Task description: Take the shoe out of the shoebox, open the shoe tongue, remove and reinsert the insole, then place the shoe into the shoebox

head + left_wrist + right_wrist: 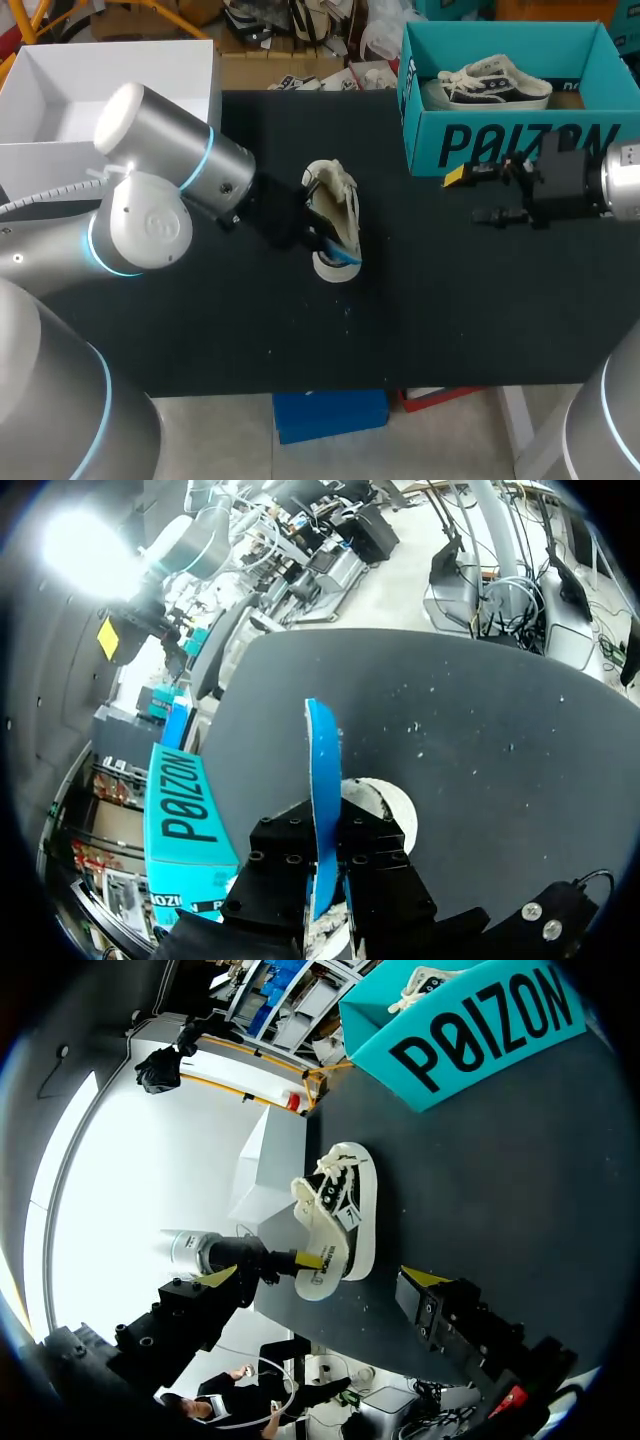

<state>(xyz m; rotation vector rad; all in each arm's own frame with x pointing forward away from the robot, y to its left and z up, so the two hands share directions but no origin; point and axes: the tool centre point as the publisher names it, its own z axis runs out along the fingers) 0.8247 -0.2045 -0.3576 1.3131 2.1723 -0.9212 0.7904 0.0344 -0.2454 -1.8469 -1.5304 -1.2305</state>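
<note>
Left arm comes in from the left, and its tool sits at mid-table. The tool is pinching the blue insole: in the left wrist view the thin blue strip runs edge-on between the two black fingers, one pressed against each side. The insole's far end sticks out ahead of the fingers. Can't tell how much of it is inside the shoe.

The shoe is cream with a white sole. It stands upright on the black table, out of the box and just ahead of the left tool, touching it. Laces and black markings show in the right wrist view.

The teal shoebox stands at the far right of the table, open top, well apart from the shoe. A second shoe, black and white with white laces, lies inside it.

The right tool hangs in front of the shoebox's near wall. Its fingers are spread wide with nothing between them, pointing toward the shoe with a gap in between.

A white open box is at the far left corner.
</note>
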